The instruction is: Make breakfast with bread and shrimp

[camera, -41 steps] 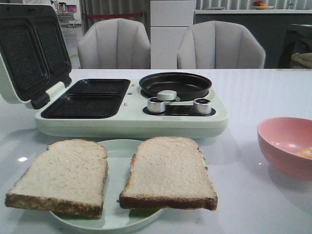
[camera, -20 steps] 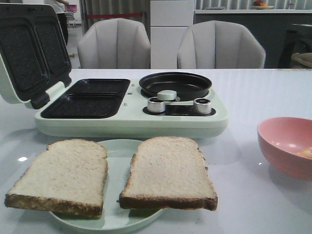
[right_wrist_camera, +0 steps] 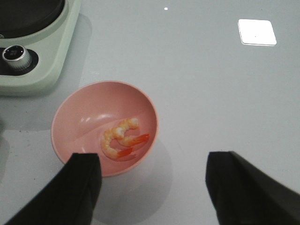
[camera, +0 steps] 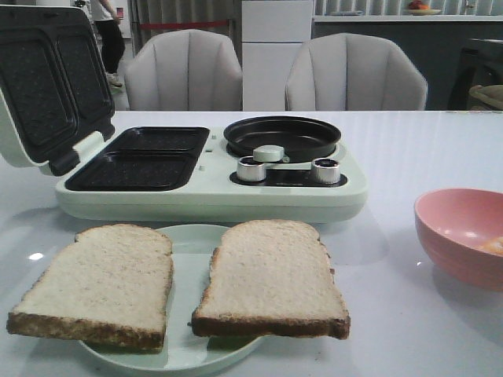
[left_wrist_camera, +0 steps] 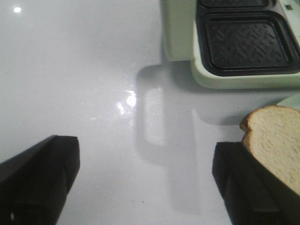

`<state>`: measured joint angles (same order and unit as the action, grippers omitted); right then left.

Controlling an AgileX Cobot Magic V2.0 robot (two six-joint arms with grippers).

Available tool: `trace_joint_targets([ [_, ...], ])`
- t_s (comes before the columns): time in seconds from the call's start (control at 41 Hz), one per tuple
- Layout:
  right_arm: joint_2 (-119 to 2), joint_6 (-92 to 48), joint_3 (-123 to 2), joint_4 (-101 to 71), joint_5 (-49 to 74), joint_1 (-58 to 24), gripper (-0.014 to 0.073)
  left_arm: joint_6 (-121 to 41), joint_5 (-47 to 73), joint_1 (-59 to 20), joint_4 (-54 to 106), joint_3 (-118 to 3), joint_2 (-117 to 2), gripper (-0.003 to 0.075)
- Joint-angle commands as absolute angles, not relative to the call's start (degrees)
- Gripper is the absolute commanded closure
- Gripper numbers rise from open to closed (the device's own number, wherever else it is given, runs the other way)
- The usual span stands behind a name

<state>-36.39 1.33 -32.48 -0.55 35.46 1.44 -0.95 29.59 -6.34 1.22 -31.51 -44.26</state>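
Bread (camera: 189,283), two slices, lies side by side on a plate (camera: 192,243) before the open grill (camera: 141,161). One slice's corner sits just beside a finger of the left hand (left_wrist_camera: 145,183), wide open and empty, so that arm is nearer. Shrimp (right_wrist_camera: 123,139) rest in the bowl (right_wrist_camera: 70,117) under the right hand (right_wrist_camera: 152,187), also spread and empty.

chairs (camera: 186,69): two grey, behind table (camera: 409,141) | cabinet (camera: 277,31): white, between
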Motion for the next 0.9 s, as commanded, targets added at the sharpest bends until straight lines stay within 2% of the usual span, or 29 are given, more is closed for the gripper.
trace_joint_targets([
  [0.0,-36.74,1.56,-34.19,0.0,30.99,1.38,0.0016,-6.12,25.76,-10.94,1.86,-33.5,-44.6,0.0086],
  [0.268,-36.74,1.56,-34.19,0.0,30.99,1.38,0.0016,-21.93,27.83,-34.62,-2.87,-32.55,-49.32,0.0086],
  [0.415,-36.74,1.56,-34.19,0.0,30.99,1.38,0.0016,-19.86,26.63,-46.97,-16.88,-28.62,-55.24,0.0086],
  [0.585,-36.74,1.56,-34.19,0.0,30.99,1.38,0.0016,-1.72,25.77,-52.72,-35.99,-27.97,-64.67,0.0086],
  [0.878,-36.74,1.56,-34.19,0.0,30.99,1.38,0.0016,19.5,26.53,-53.85,-57.83,-30.2,-77.63,0.0086],
])
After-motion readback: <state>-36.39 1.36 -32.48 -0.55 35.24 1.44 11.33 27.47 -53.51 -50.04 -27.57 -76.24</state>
